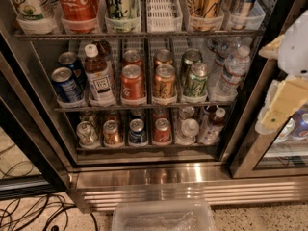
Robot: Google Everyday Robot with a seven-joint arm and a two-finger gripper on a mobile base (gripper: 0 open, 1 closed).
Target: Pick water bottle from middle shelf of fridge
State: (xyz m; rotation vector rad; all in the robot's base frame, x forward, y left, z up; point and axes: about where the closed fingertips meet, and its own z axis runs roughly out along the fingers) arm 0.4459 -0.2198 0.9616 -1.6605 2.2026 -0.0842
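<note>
The fridge (144,177) stands open in front of me, with a black frame and a steel base. The middle shelf (144,106) is a wire rack with clear lane trays holding soda cans. The water bottle (232,71), clear and ribbed with a white cap, stands upright in the rightmost lane, and a second clear bottle stands behind it. My gripper (283,81), white and cream, hangs at the right edge of the view, outside the fridge. It is to the right of the water bottle and apart from it.
A brown tea bottle (98,76) stands in the second lane from the left. Cans stand on the rack above (144,33), with one lane empty, and more cans fill the shelf below (144,146). A clear plastic bin (163,215) sits on the floor in front, with cables (33,213) at the lower left. The door frame (255,129) is at the right.
</note>
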